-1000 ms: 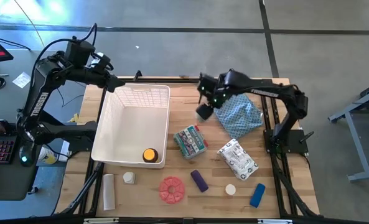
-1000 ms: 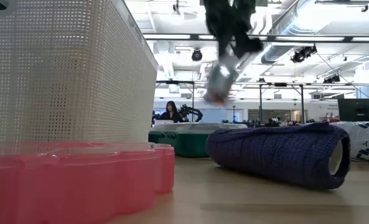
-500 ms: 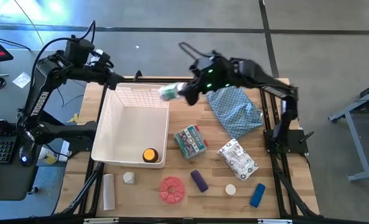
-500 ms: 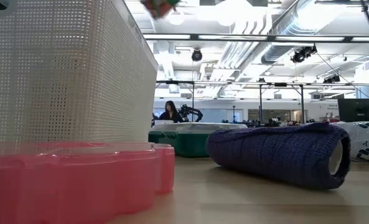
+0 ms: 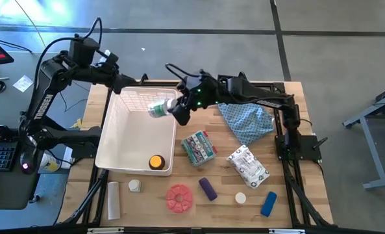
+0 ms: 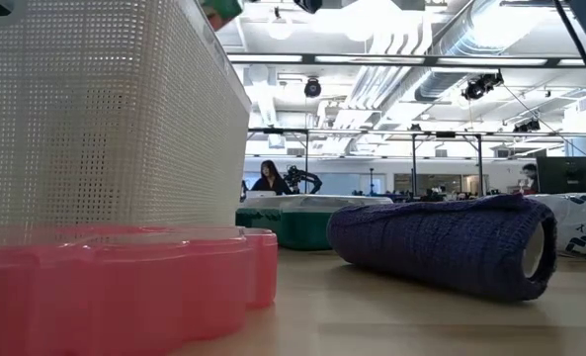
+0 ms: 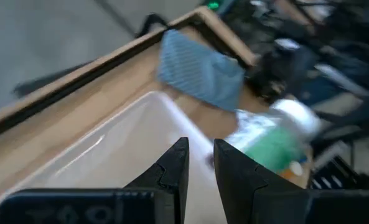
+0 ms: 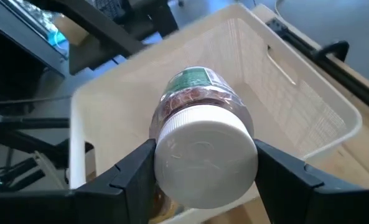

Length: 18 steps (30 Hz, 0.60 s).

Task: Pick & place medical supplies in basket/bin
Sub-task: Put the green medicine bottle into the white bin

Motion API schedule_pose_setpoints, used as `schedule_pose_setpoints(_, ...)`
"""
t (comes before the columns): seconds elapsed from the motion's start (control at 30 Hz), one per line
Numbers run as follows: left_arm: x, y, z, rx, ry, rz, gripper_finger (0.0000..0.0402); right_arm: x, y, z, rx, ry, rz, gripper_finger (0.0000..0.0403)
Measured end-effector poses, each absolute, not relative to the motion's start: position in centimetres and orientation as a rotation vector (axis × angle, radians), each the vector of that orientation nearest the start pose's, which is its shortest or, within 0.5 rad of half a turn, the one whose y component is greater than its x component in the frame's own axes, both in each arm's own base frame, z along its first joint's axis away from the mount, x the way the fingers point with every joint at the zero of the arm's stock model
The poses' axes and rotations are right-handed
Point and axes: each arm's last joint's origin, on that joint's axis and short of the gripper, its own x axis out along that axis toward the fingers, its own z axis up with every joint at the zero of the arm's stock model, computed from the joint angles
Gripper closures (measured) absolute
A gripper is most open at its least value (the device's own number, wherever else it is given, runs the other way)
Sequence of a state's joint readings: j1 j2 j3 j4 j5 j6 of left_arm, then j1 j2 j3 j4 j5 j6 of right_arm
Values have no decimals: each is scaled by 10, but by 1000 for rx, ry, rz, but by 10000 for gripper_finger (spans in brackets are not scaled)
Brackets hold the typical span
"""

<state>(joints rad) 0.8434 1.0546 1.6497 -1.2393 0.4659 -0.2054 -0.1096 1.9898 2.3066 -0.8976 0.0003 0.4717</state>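
My right gripper [image 5: 176, 110] is shut on a white-capped jar [image 5: 158, 109] with a green label and hovers over the far right part of the white lattice bin [image 5: 124, 140]. The low view catches only a green corner of the jar [image 6: 219, 10], above the bin wall [image 6: 95, 119]. An amber yellow-capped bottle [image 5: 156, 162] stands inside the bin at its near right corner. My left gripper [image 5: 126, 84] waits at the bin's far left corner, its fingers [image 7: 175, 163] a narrow gap apart and touching nothing. My right gripper pinches the jar between its two fingers [image 8: 129, 173], one on each side of the white cap [image 8: 206, 155]. The cap faces back toward the wrist. The jar lies roughly level, lifted clear above the inside of the bin [image 8: 284, 93].
On the table right of the bin lie a blue patterned cloth [image 5: 249, 117], a green-white packet [image 5: 198, 147] and a white printed packet [image 5: 248, 164]. Along the near edge are a white tube [image 5: 113, 199], two small white-capped jars [image 5: 134, 186], a red disc [image 5: 179, 198], a purple cylinder [image 5: 208, 189] and a blue one [image 5: 268, 203].
My right gripper has carried the jar from beside the blue cloth toward the table's left, up over the bin's right rim, and now holds it above the bin's inside. The jar has turned from hanging below the fingers to lying about level.
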Motion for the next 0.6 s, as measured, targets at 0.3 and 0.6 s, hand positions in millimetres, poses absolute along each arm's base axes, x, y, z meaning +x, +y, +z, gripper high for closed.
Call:
schedule_pose_setpoints(0.3,114,82,473,-219,450,281,265,412,-73,421,564,576,-317,181)
schedule_pose_setpoints(0.6,159,74,463,-4,565,224,94,411,-84,423,636,578,-210,181)
